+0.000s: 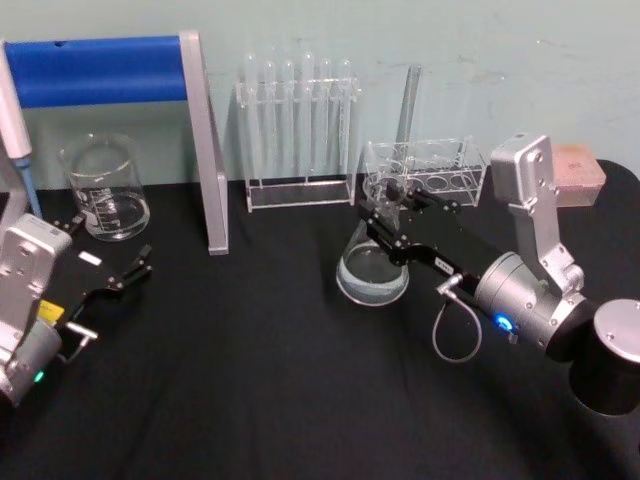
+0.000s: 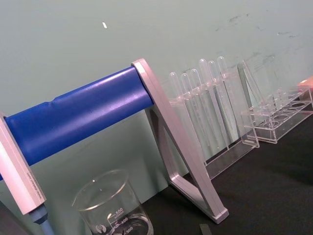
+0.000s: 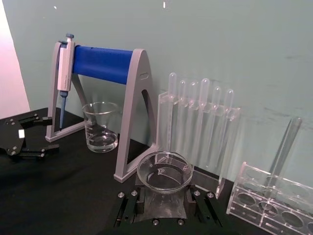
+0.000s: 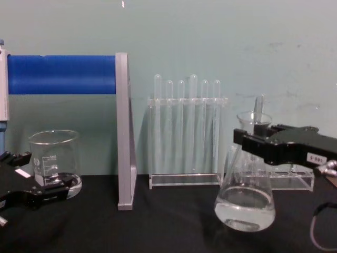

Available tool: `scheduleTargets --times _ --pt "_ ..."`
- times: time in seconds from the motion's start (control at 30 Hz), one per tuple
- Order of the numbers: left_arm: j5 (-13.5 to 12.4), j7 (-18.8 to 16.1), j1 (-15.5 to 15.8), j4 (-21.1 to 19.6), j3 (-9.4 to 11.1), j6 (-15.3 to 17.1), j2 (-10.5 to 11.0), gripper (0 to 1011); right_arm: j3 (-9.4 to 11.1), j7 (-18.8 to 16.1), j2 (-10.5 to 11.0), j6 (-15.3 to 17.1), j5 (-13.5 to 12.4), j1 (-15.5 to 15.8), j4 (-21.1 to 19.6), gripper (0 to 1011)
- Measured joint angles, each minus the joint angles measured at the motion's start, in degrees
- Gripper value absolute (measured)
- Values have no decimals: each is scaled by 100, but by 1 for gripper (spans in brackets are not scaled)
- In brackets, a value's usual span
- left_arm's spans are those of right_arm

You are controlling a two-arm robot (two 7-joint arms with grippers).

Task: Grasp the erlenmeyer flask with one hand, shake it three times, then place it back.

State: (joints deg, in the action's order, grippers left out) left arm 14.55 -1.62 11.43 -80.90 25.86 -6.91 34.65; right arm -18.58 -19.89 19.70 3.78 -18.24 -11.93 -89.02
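The right gripper (image 1: pixel 388 212) is reaching in from the right of the head view towards the frame's middle. Its jaws are closing narrowly on the neck of the erlenmeyer flask (image 1: pixel 372 268), one finger on each side just under the flared lip, as the right wrist view is showing. In the chest view the black fingers are running roughly level in the right half of the frame. They are crossing the flask's long axis, which is standing close to upright with a slight lean. The wide base, carrying a little clear liquid, is hanging directly below the grip at lower right. I cannot tell whether it is resting on the black table (image 1: pixel 280 380) or just clearing it. Any shake will be swinging that heavy base under a narrow hold, so the grip looks to be the thing to trust. The clear tube rack (image 1: pixel 425 170) is sitting just behind the flask, near enough to matter. The left gripper (image 1: pixel 115 280) is waiting with its fingers spread wide at the lower left, well apart, near the beaker (image 1: pixel 105 190).
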Motion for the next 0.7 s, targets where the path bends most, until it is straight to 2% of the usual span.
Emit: scheduleTargets --times 0.7 --pt "0 0 0 0 0 0 0 1001 -192 -71 -91 30 78 -63 293 449"
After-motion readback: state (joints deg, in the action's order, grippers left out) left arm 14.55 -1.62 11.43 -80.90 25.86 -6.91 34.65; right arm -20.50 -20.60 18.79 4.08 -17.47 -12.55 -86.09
